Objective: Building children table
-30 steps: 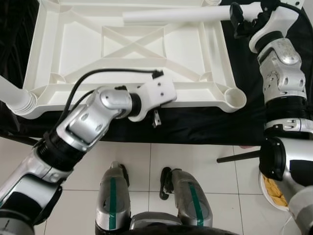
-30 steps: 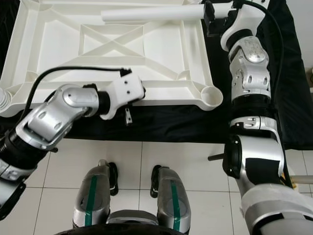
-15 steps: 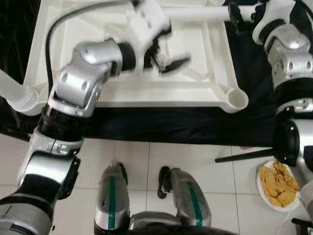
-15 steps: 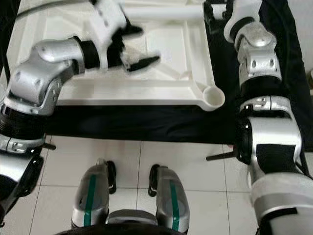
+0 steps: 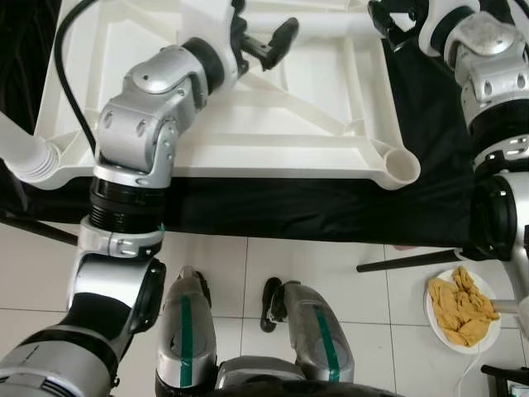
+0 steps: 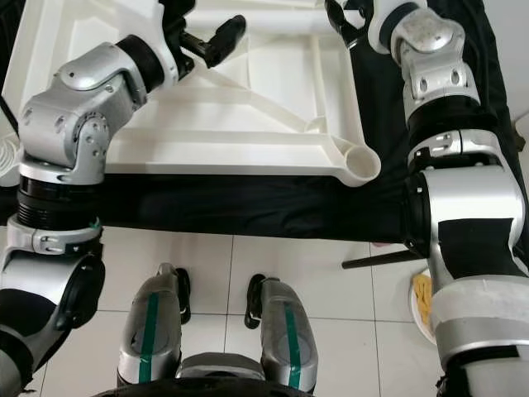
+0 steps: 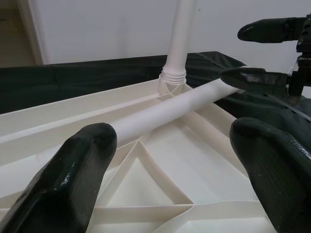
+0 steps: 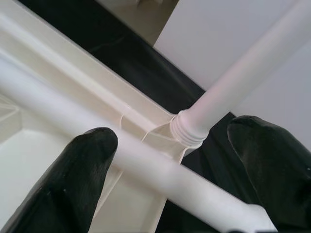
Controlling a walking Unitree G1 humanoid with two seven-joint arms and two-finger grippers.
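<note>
The white plastic table top (image 5: 273, 149) lies upside down on a black cloth. One white leg (image 7: 180, 39) stands screwed into a far corner socket. Another leg (image 5: 25, 157) sticks out of the near left corner. A loose white leg tube (image 5: 331, 23) lies across the far part of the top. My left gripper (image 5: 269, 37) hovers open just above the ribs, close to this tube and pointing along it. My right gripper (image 8: 180, 160) is open at the tube's right end, its fingers (image 7: 252, 77) on either side of it. The near right socket (image 5: 401, 168) is bare.
The black cloth (image 5: 289, 215) hangs over the front edge of the support. On the tiled floor to the right are a plate (image 5: 463, 310) with yellow pieces and a thin black rod (image 5: 405, 260). My feet (image 5: 248, 331) stand close to the front edge.
My left arm has swung up from the table top's front edge to above its far part, near the loose tube. The right gripper has stayed at the tube's end.
</note>
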